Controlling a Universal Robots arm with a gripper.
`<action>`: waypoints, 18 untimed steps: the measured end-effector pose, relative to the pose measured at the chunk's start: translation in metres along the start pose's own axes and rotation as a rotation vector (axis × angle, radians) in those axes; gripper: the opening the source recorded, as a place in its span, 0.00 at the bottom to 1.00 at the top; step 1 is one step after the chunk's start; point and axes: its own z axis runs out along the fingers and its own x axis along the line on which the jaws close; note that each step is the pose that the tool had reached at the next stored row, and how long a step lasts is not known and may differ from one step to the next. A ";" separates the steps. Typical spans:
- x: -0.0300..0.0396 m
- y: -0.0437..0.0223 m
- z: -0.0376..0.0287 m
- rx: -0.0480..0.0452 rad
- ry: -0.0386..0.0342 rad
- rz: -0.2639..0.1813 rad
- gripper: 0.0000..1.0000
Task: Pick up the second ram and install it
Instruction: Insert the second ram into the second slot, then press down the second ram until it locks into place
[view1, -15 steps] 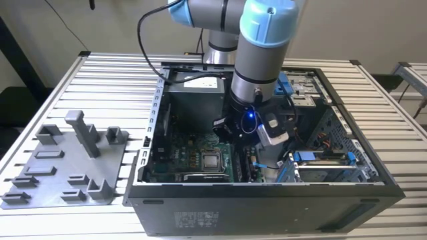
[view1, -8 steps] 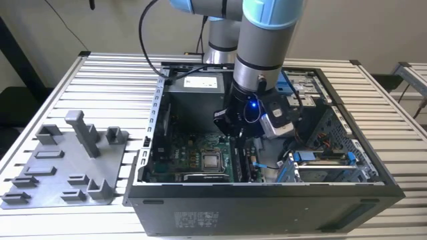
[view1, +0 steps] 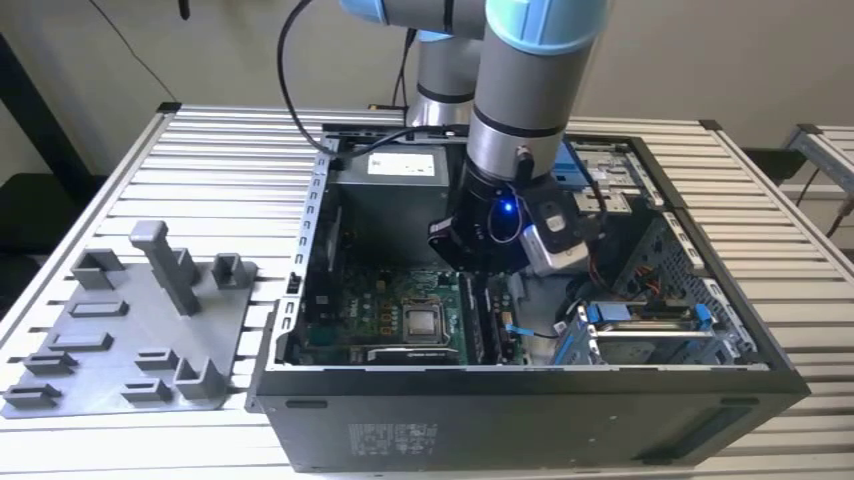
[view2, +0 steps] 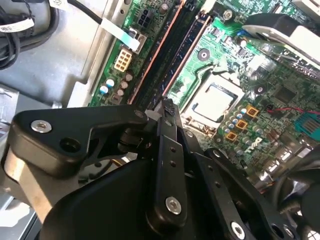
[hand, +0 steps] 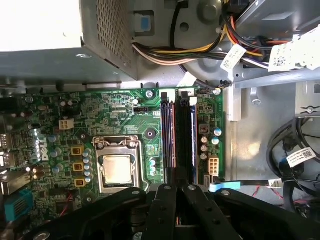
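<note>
Inside the open computer case (view1: 534, 378), the gripper (view1: 478, 272) hangs low over the green motherboard (hand: 125, 107), directly above the memory slots beside the processor (hand: 117, 170). Both wrist views show its claw drawn narrow, the two black fingers (hand: 165, 200) nearly together, with their tips at the near end of the slots. I cannot tell whether anything thin is pinched between them.

The second ram (hand: 185, 140) looks to be one of the two copper-edged sticks standing in the slots under the fingertips. It runs away from the claw toward the power supply, and in the second wrist view its copper edge shows (view2: 175, 55). Whether it is fully seated or only resting in the slot cannot be made out.

The grey fixture (view1: 134, 330) on the table (view1: 227, 140), on the exterior view's left, holds no stick that I can see. My judgement is that the pick-up is done and the work is at the installing step. Seating calls for the stick to sit square in its slot and for pressure straight down, evenly enough that both end latches catch without bending the board.
</note>
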 end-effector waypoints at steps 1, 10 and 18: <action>0.0000 0.0000 -0.0004 0.0001 0.0000 0.000 0.11; 0.0000 -0.0001 -0.0035 0.0000 0.0000 0.000 0.11; 0.0000 -0.0001 -0.0063 0.0000 0.0000 0.000 0.11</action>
